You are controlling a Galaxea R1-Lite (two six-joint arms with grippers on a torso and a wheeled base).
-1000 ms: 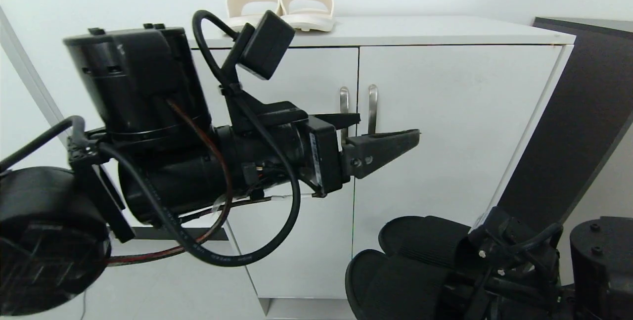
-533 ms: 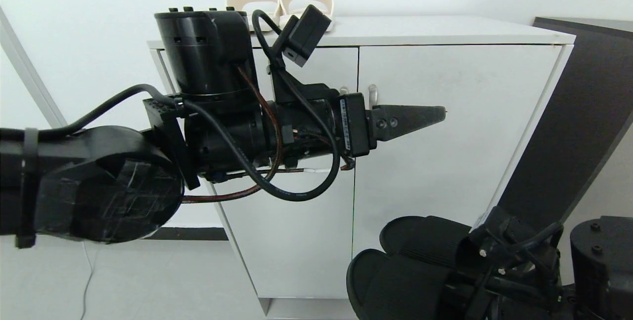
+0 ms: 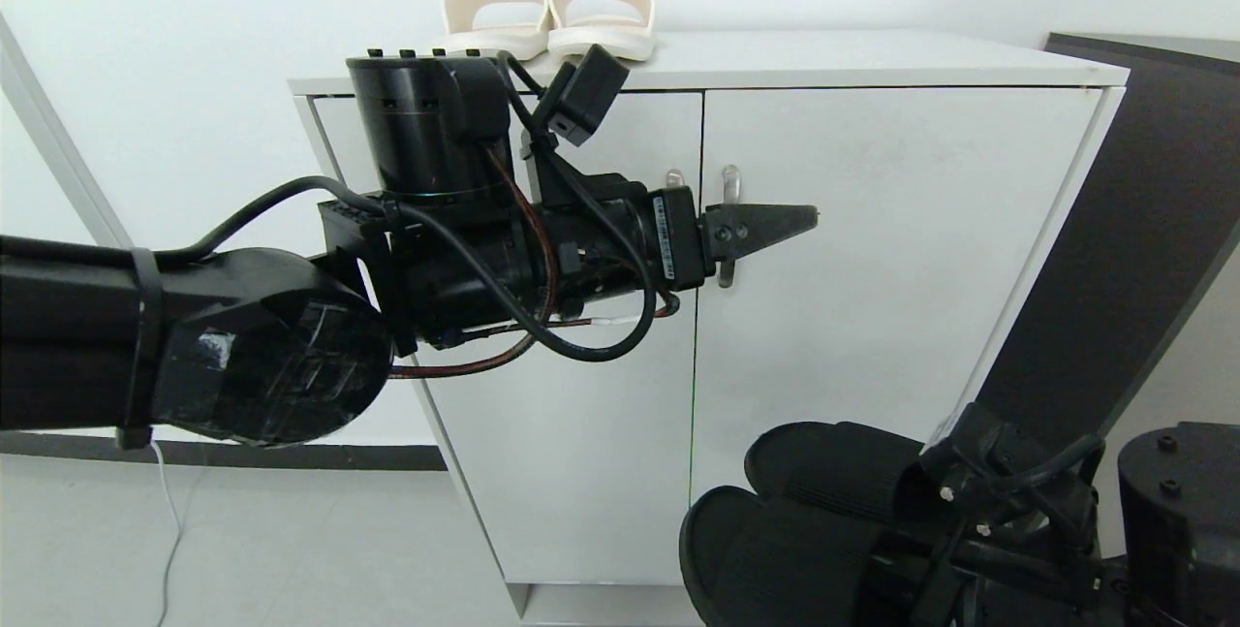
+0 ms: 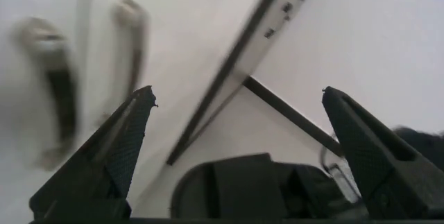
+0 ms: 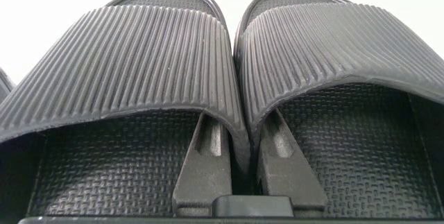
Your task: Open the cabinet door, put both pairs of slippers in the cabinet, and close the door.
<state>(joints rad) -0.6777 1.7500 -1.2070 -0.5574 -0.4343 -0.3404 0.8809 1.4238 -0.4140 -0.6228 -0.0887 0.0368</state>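
With left gripper [image 4: 237, 92] spread, centre on handle [image 3: 730, 183], clamp squarely, pull along hinge arc; hold black slippers [image 5: 166, 57] pinched in right gripper [image 5: 239, 148] clear of door [image 3: 891, 268]

The cabinet [image 3: 872, 249] is smooth, matt white board; its door handles [image 3: 728, 186] are brushed metal. The cream slippers [image 3: 547, 15] on the cabinet's top look like smooth, matt foam. The black slippers [image 5: 173, 50], low before its right door, are matt rubber with ribbed straps and pebbled footbeds.
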